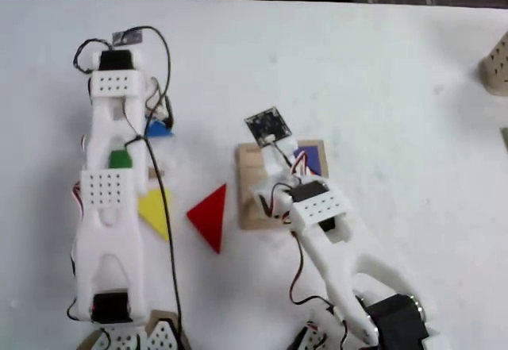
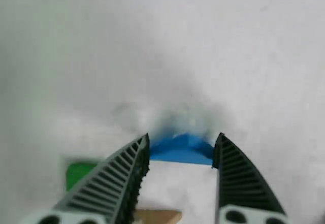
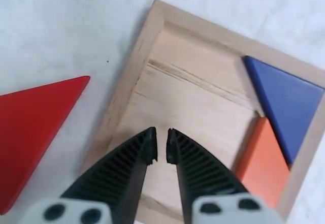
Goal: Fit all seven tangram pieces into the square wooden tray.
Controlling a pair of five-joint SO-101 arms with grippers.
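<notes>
White table (image 1: 381, 72): left gripper (image 2: 183, 136), jaws spread around blue piece (image 2: 180, 152). Centre first, then pinch flat edges. Right gripper (image 3: 160, 133), jaws nearly together, empty, above tray (image 3: 129, 84).

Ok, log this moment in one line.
left claw open at blue piece | right claw empty over tray | tray holds navy triangle, orange piece

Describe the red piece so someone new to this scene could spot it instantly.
Find the square wooden tray near the middle of the white table. On the bare table beside the tray, between it and the yellow triangle, lies the red triangle. It is the only red piece, lying fully in the open.
</notes>
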